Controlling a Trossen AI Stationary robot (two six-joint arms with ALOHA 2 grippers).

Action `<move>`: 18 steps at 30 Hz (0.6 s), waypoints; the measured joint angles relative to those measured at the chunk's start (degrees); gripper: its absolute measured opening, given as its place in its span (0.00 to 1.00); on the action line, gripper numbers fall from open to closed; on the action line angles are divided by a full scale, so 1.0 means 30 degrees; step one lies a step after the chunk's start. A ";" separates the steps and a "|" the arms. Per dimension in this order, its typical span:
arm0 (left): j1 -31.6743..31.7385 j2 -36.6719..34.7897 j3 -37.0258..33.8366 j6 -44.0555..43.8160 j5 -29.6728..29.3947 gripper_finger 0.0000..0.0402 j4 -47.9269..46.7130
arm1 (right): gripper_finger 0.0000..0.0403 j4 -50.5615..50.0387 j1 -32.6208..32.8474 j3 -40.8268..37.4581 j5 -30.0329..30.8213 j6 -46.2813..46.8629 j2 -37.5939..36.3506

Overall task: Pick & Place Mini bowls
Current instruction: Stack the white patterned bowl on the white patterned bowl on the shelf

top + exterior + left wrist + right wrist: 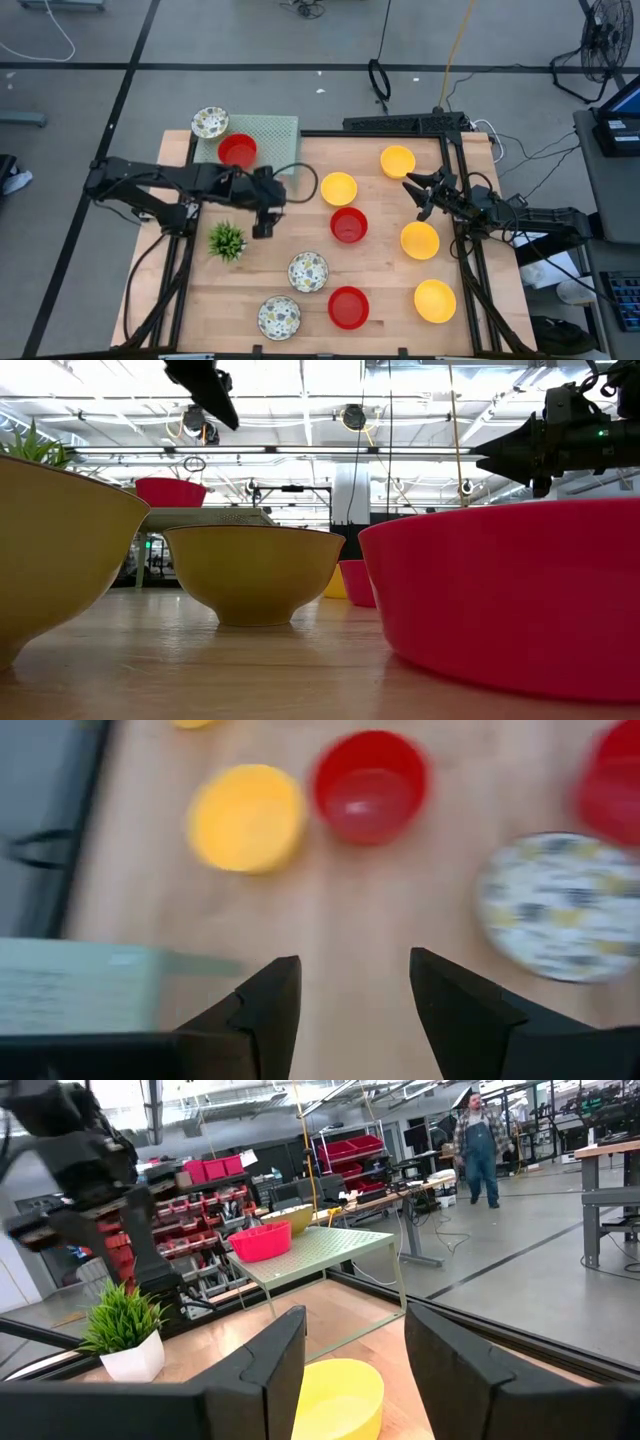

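Observation:
Mini bowls lie scattered on the wooden table: several yellow ones, two red ones and two speckled white ones. On the pale green mesh rack at the far left stand a red bowl and a speckled bowl. My left gripper hangs open above bare wood beside the rack, slanting down toward a yellow bowl and a red bowl. My right gripper waits open and level at the right edge, above a yellow bowl.
A small green plant in a white pot stands just near-left of my left gripper. A black frame runs along the table's far and right edges. A person walks in the room far behind the table.

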 joint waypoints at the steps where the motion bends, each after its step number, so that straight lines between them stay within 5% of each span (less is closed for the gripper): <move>1: -0.0280 0.0000 0.0000 -0.0453 0.0307 0.48 0.0104 | 0.40 -0.0002 -0.0002 -0.0001 0.0004 -0.0001 0.0002; 18: -0.3364 0.2152 -0.4218 -0.8258 -0.0371 0.48 0.5951 | 0.40 -0.0046 0.0001 0.0000 0.0000 -0.0004 0.0002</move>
